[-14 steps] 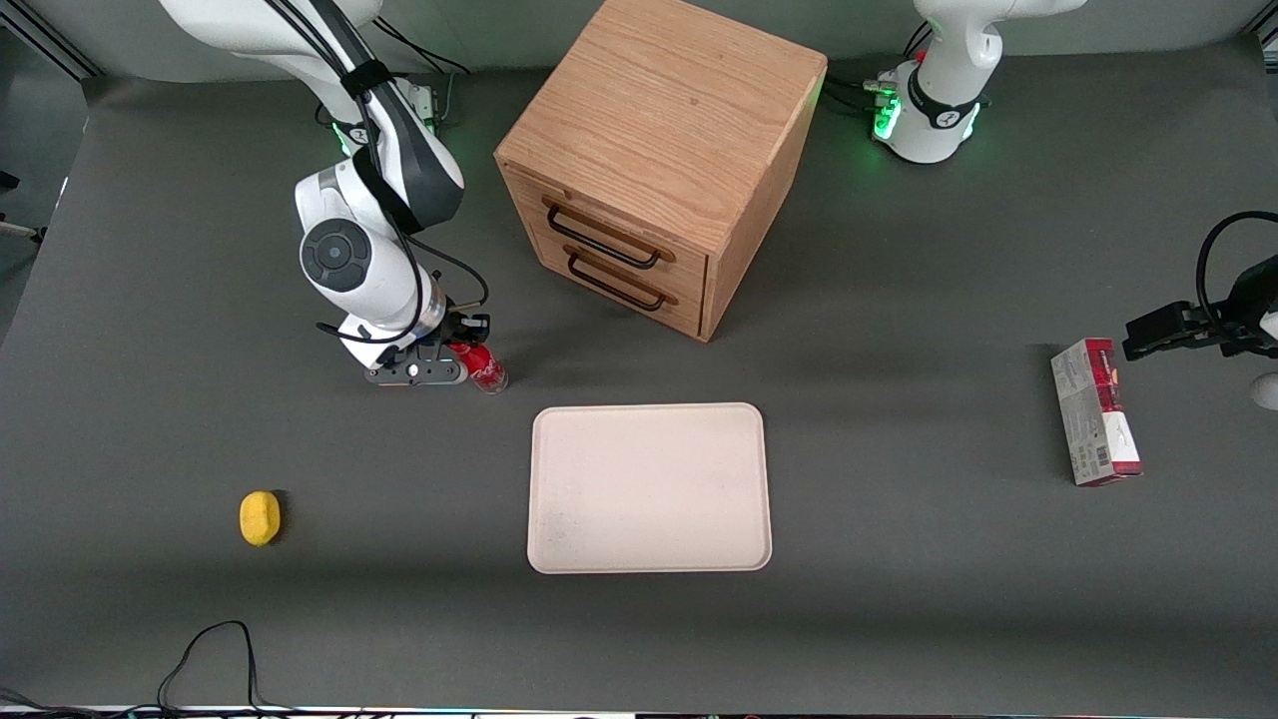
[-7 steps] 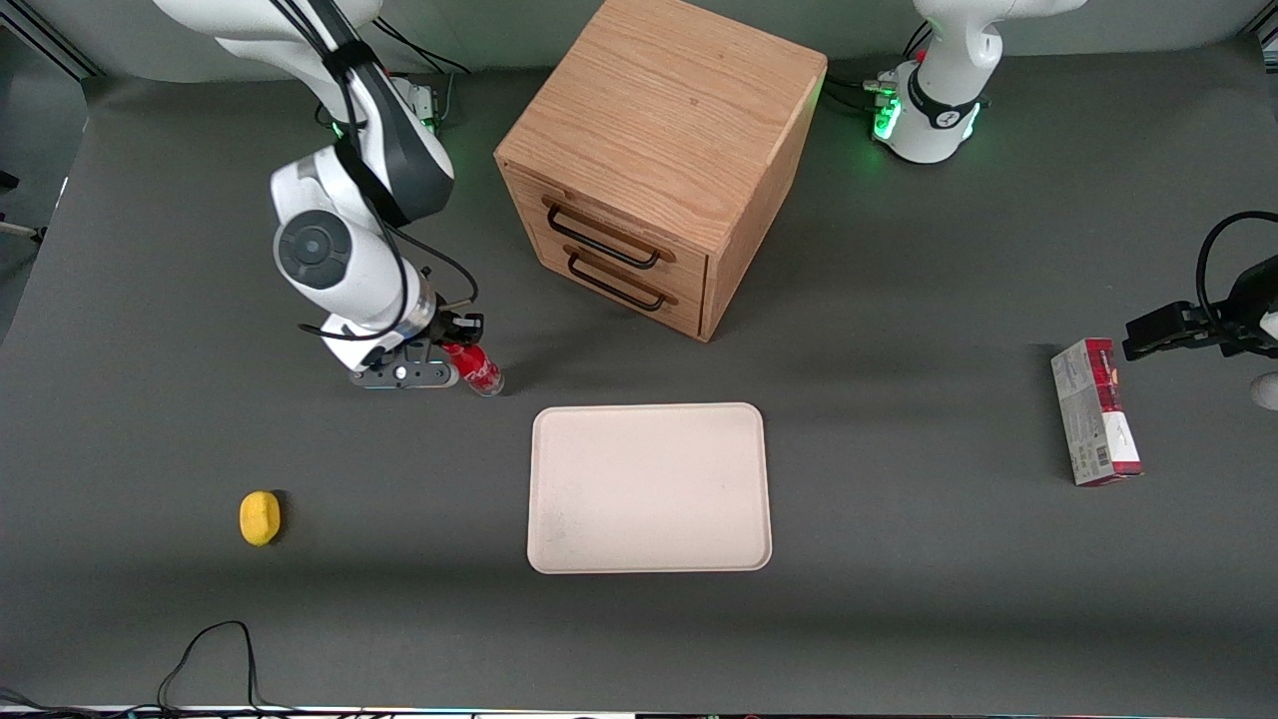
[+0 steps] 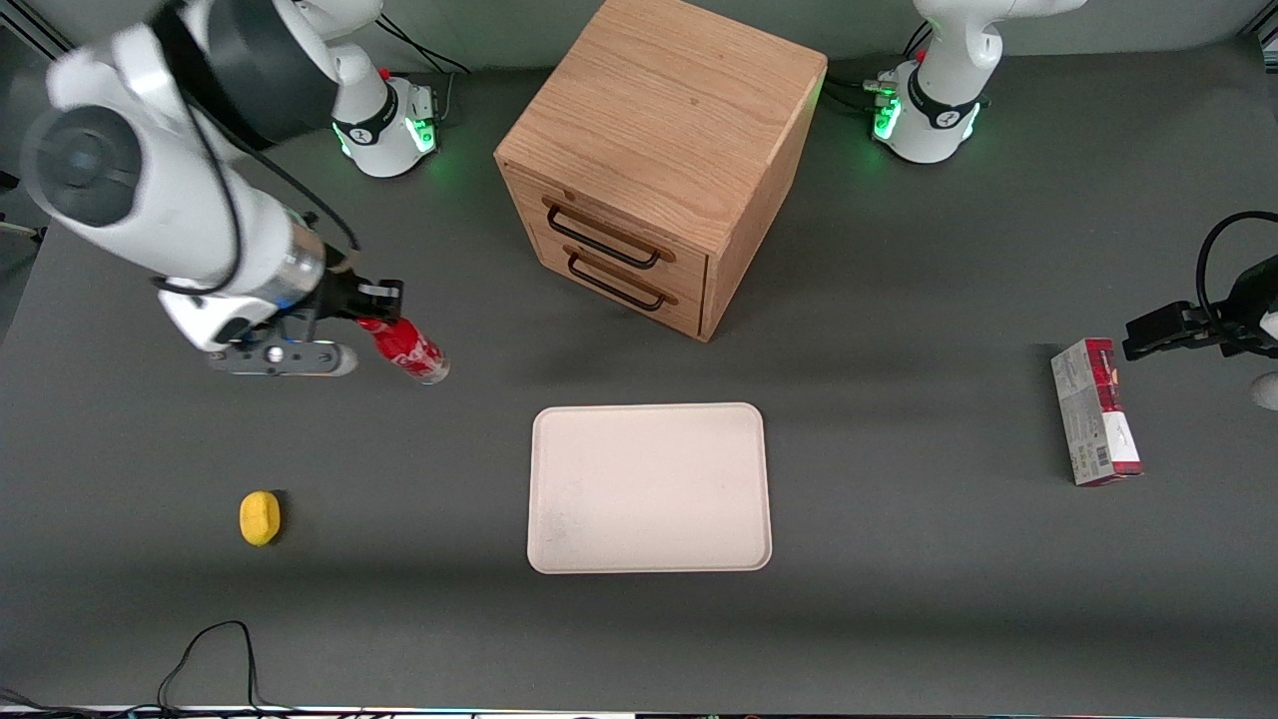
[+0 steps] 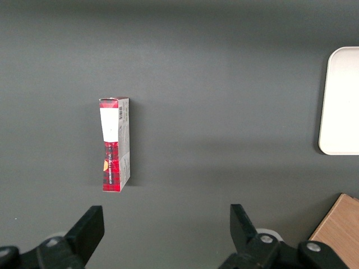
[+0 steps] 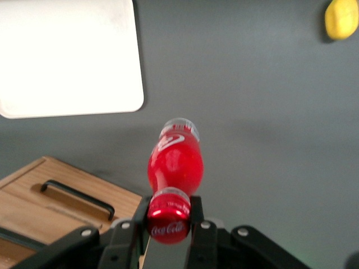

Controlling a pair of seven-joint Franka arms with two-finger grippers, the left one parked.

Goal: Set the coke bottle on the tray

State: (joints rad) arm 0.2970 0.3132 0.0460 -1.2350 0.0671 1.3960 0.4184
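The gripper (image 3: 371,308) hangs in the air above the dark surface (image 3: 899,559) toward the working arm's end, its jaws clamped on the neck of the coke bottle (image 3: 407,352) just under the red cap. The bottle is lifted off the surface and tilted, its clear base pointing toward about four o'clock in the front view. The wrist view shows the same grip: the gripper (image 5: 168,219) pinches the coke bottle (image 5: 175,162) at the neck, cap nearest the camera. The tray (image 3: 649,487) lies flat and bare nearer the front camera, at roughly four o'clock from the bottle, well apart from it. A wooden drawer box (image 3: 659,160) stands farther from the camera than the tray.
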